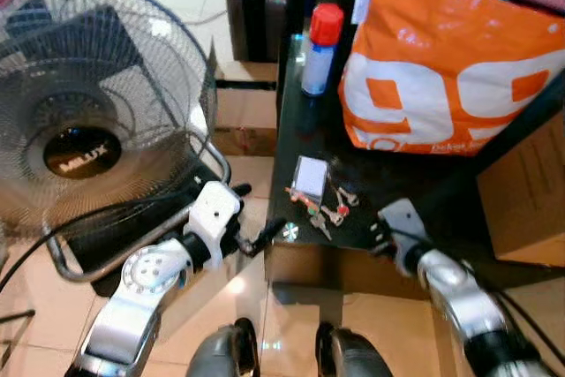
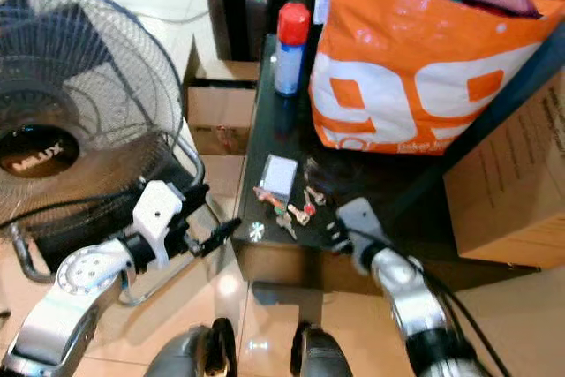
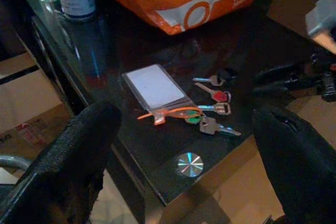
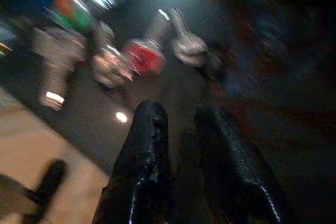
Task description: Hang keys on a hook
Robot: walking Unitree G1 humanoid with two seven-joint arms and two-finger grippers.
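Dark glossy table (image 1: 388,174) over a tiled floor, with a big fan (image 1: 88,121) off at 9 o'clock. Left gripper (image 1: 265,237) sits just off the table's near-left corner, fingers spread wide. The keys (image 1: 325,207) lie on the tabletop beside a small card (image 1: 310,177). At 5 o'clock from them, the right gripper (image 4: 181,129) moves low near the table's front edge, fingers close together, holding nothing. Spray can (image 1: 320,49) and orange bag (image 1: 441,59) at 12.

Keys (image 1: 322,209) on table (image 1: 291,130), bag (image 1: 441,68) behind, fan (image 1: 88,103) left
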